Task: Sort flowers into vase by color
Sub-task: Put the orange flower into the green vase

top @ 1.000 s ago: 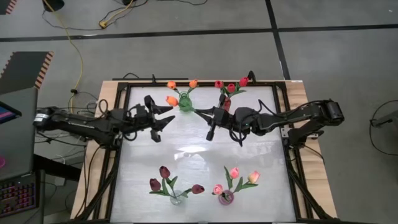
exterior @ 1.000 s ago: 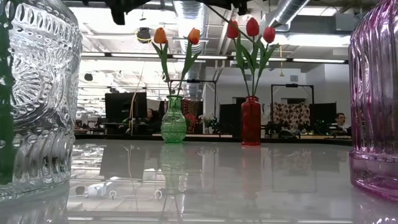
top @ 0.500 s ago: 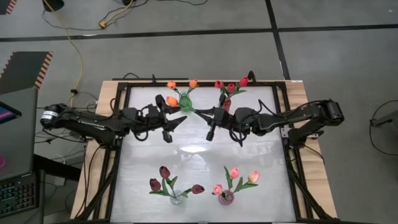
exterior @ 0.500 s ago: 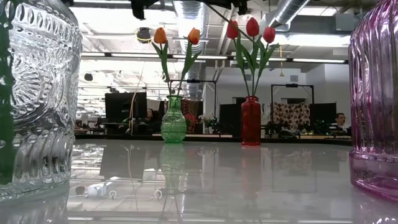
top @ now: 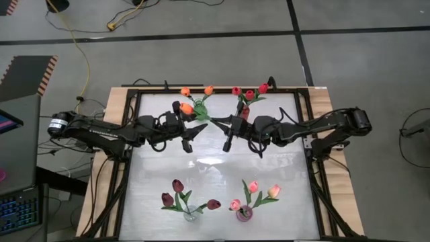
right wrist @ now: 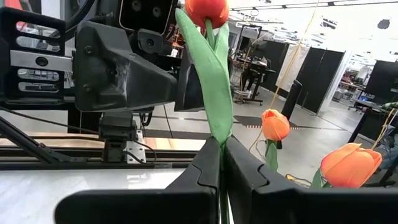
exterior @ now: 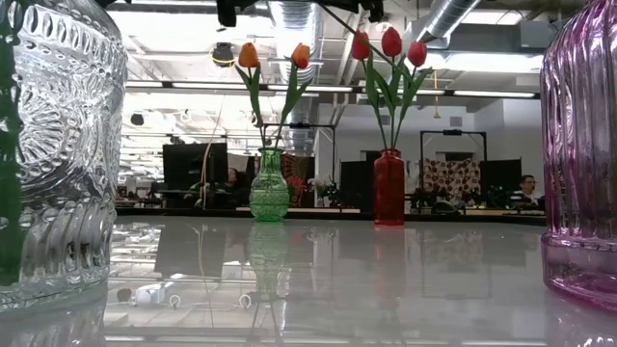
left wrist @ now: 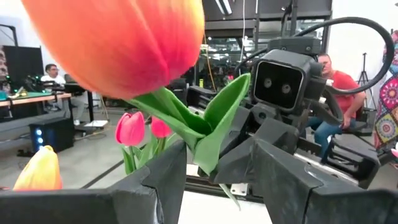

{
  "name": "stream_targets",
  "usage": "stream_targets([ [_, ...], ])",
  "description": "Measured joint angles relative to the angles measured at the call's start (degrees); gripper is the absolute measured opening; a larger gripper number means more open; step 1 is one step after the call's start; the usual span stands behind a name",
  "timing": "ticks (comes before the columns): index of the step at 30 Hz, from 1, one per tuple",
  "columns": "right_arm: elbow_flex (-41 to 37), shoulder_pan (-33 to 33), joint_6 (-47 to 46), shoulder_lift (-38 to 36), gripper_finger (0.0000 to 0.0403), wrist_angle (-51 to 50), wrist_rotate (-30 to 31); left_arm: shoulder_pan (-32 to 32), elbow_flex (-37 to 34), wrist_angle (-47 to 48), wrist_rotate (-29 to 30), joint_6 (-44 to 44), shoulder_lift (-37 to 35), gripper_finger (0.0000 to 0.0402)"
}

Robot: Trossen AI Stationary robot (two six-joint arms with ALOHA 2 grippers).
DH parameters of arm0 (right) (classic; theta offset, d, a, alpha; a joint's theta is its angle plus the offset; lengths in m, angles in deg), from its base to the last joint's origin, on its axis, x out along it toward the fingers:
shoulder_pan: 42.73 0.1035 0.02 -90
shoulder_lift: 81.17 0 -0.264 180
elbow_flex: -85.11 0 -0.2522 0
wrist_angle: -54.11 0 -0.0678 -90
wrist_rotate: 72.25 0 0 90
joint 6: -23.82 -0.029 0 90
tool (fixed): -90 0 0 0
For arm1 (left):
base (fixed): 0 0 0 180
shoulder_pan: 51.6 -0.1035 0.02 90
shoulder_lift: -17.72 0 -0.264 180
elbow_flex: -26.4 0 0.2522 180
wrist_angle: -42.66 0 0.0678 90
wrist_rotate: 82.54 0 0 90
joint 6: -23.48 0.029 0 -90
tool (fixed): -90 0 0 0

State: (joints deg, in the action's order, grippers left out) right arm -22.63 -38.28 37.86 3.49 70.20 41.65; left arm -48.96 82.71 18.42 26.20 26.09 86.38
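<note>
Sliding in toward the middle of the table over the last second, your left gripper [top: 190, 132] now sits right up against the right gripper [top: 227, 142], and the orange tulip [top: 186, 107] the right one holds has come in between the left's fingers. You can read that as a handover about to happen, so the third orange flower is near its green vase [top: 200, 111], which stands just beyond the left pincer with 2 orange heads already in it.

Your left pincer stands wide: in the left wrist view its fingers [left wrist: 163, 180] flank the stem and leaf without pinching, so it holds nothing yet. Your right pincer is nearly shut, and the right wrist view shows its fingers [right wrist: 205, 168] clamped on the tulip's stem just below the leaf.

The red vase [top: 244, 111] with 3 red heads stands just behind the right pincer; the maroon tulips [top: 177, 186] and pink tulips [top: 253, 187] are well apart from both, at the near edge
</note>
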Motion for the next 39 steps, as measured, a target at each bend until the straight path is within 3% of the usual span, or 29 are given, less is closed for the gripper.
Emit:
stream_targets([
  [16, 0.0, 0.0, 0.0, 0.0, 0.0038, 2.3, -3.0, -2.7, 0.1, -0.7, -0.7, -3.1, -0.1, 0.0163],
  [31, 0.0, -0.2, -0.1, 0.0, 0.0038, 2.3, -3.0, -2.7, 0.1, -0.7, -2.5, -1.1, -0.1, 0.002],
  [39, 0.0, -0.1, -0.1, 0.0, 0.0051, 2.3, -3.0, -2.7, 0.1, -0.9, -4.0, 0.0, -0.1, 0.0005],
])
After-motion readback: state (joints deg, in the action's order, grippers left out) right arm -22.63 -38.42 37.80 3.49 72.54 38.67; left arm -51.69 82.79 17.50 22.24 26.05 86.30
